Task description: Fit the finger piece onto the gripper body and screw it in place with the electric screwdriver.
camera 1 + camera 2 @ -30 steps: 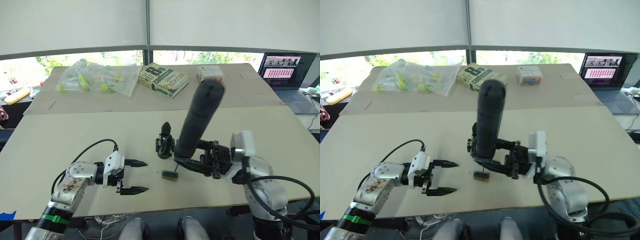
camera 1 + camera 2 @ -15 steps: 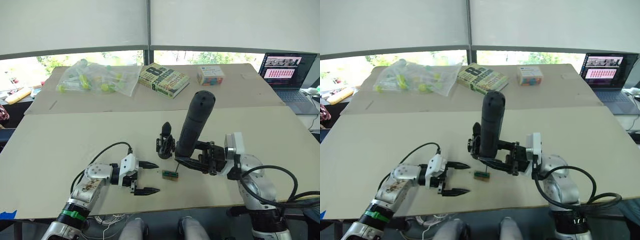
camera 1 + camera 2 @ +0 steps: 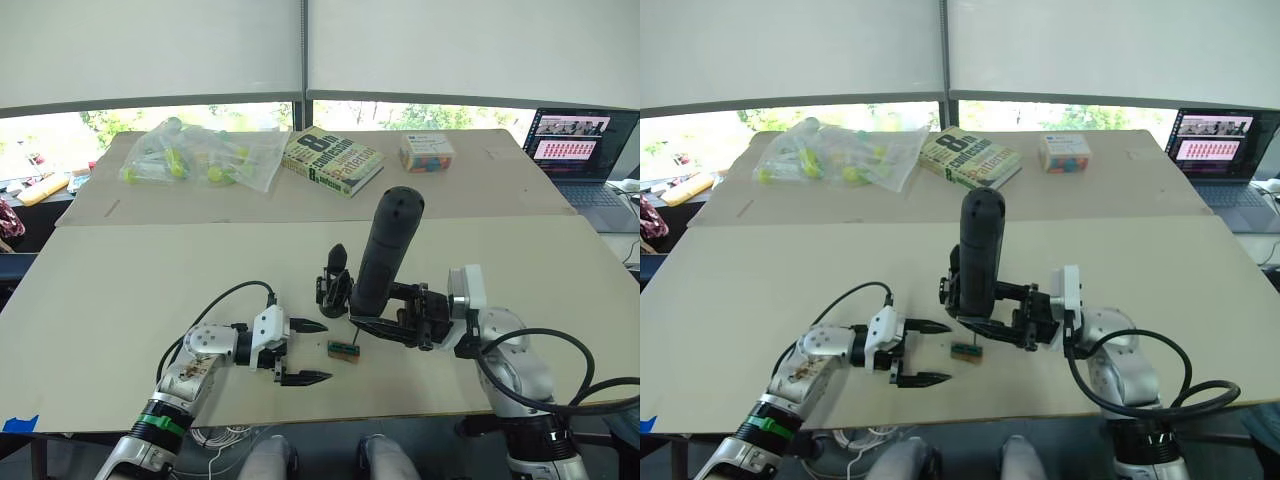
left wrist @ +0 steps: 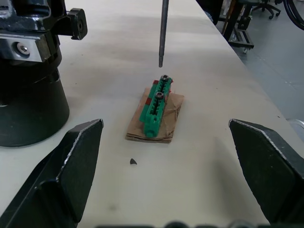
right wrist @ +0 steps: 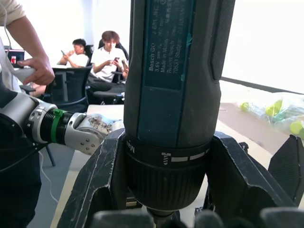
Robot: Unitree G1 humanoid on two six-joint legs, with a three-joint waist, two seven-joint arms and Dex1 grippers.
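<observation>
The electric screwdriver (image 3: 388,252) stands near upright, tilted slightly away from the robot, held at its lower end by the right end effector (image 3: 385,322), whose fingers are clamped on either side of the barrel, as the right wrist view confirms. Its thin metal bit (image 4: 163,31) points down and hangs just above the right end of a small green-and-black block (image 4: 156,105), not touching it.

The desk (image 3: 150,280) is a pale board surface carrying all items. At its far side lie a book (image 3: 332,160), a clear bag of yellow-green items (image 3: 195,155) and a small box (image 3: 425,153); a laptop (image 3: 580,150) sits well apart on the robot's right.

The gripper body (image 3: 333,287) stands on the desk just behind the screwdriver, on its left, its pointed finger upright.

The left end effector (image 3: 300,352) rests low over the desk, fingers spread wide apart and holding nothing, aimed at the block, which lies between the two end effectors on a scrap of brown paper (image 4: 164,121).

A tiny dark fleck (image 4: 133,162) lies on the desk just beside that paper; whether it is the finger piece cannot be determined.
</observation>
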